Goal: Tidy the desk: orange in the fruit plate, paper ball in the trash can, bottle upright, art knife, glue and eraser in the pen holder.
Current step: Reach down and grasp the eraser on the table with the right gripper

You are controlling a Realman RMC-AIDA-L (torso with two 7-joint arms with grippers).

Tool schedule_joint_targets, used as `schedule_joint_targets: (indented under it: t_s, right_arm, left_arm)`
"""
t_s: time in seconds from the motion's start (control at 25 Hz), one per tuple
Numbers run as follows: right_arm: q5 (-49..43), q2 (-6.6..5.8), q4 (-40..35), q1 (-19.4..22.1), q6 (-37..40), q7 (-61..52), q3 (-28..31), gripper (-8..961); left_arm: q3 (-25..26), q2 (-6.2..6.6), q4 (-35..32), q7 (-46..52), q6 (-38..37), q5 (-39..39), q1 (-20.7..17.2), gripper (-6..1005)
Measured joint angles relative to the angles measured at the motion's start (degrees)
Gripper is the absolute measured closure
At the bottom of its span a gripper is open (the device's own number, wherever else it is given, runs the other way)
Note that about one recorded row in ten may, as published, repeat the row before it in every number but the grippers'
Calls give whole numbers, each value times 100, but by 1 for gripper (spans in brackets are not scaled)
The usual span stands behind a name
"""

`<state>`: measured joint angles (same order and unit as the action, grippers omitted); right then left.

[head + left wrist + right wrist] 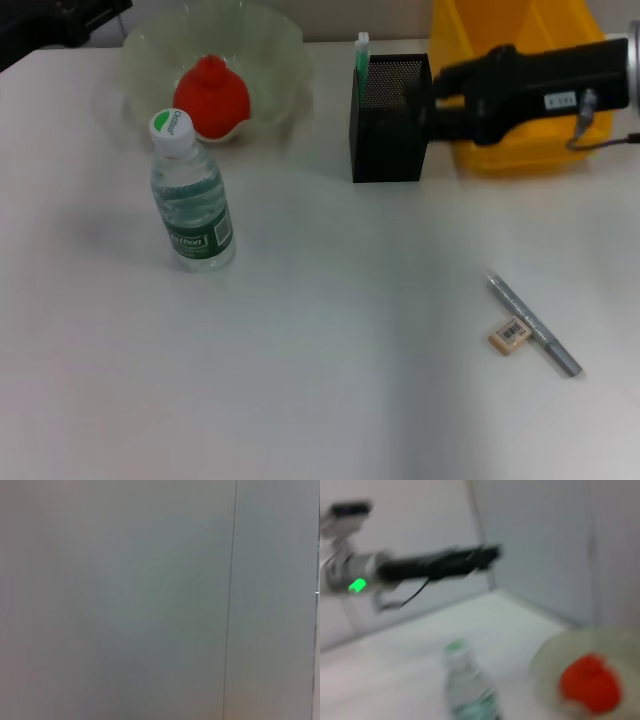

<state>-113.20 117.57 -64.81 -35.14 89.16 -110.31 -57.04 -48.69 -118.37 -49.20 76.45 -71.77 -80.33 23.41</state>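
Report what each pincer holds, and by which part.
Cannot be told: the right pincer sits at the pen holder, fingertips hidden. The left pincer shows no hold.

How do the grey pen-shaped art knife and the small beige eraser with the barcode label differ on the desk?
Shape: the grey pen-shaped art knife is long and thin; the small beige eraser is a short block.
Look: the knife is plain grey, the eraser carries a barcode label.
Pose: the knife lies diagonally, while the eraser sits beside its middle, touching or nearly so.
Shared: both lie flat on the white desk, outside the black mesh pen holder.
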Motion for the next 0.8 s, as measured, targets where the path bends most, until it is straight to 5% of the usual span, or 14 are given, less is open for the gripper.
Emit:
schedule_joint_targets:
  t_s: [0.12,0.64,0.8]
  right_arm:
    - [-670,-108,-91,-522,926,-363,21,543]
    - [-2326,-101,-107,-1419,1652,-315,-733,541]
    - [-2782,7,-159,-1408,1769,72,-1096,395]
  left_arm:
    - [44,-5,17,17,186,21,52,336]
    - [42,-18,668,-82,683,1189,192,336]
    - [-17,-20,675,-185,757,1163,223,336]
